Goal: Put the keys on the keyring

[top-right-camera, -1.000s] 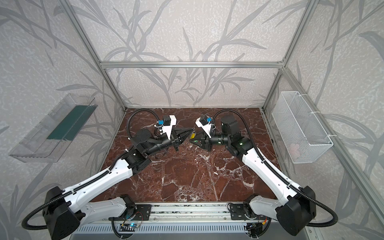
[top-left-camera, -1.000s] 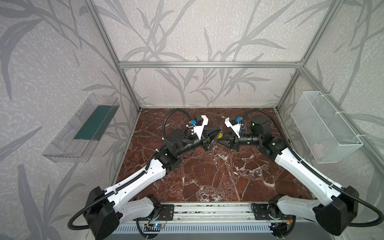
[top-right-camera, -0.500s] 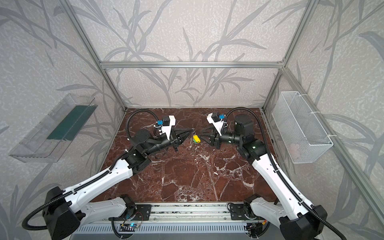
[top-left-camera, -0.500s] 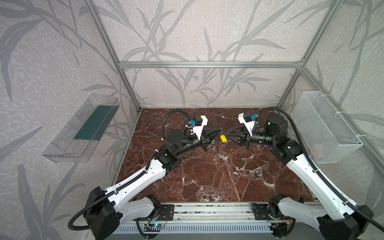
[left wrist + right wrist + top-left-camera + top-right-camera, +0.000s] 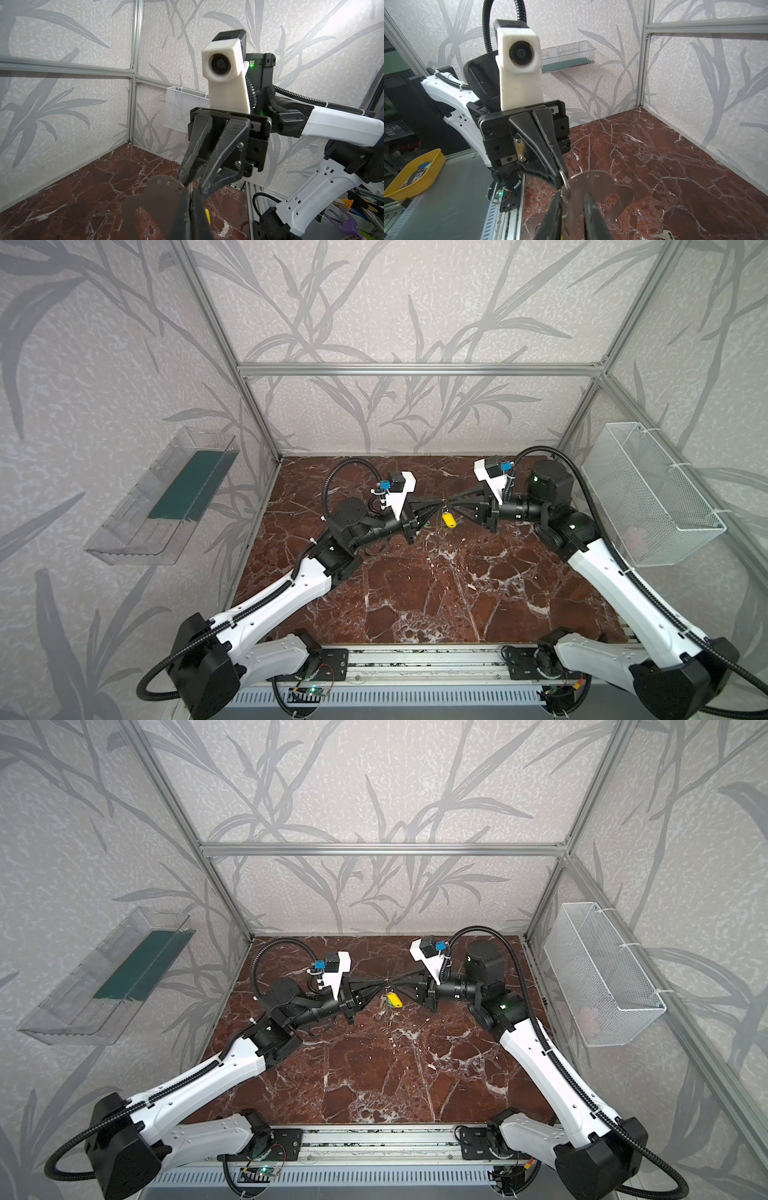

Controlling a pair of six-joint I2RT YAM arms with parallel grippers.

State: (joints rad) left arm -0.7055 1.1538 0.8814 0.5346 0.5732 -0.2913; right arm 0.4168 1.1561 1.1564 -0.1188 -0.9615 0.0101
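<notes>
Both grippers meet tip to tip above the middle of the marble floor. My left gripper (image 5: 190, 195) is shut on the edge of the keyring (image 5: 158, 197), a flat grey plate with small edge holes. In the right wrist view the keyring (image 5: 598, 182) faces the camera. My right gripper (image 5: 573, 196) is open a narrow gap, its fingers against the plate beside a small split ring (image 5: 565, 184). A key's yellow tag (image 5: 449, 519) hangs just below the tips, also seen in a top view (image 5: 395, 999). The key with the green tag (image 5: 663, 235) lies on the floor.
A white wire basket (image 5: 648, 493) hangs on the right wall. On the left wall hangs a clear plastic tray (image 5: 166, 497) with a green liner. The marble floor (image 5: 415, 593) is walled by aluminium posts at the back and sides.
The right gripper drew back to the right, leaving the yellow-tagged key hanging by the left gripper. It has come back in to the keyring, its jaws narrower. The left arm held still.
</notes>
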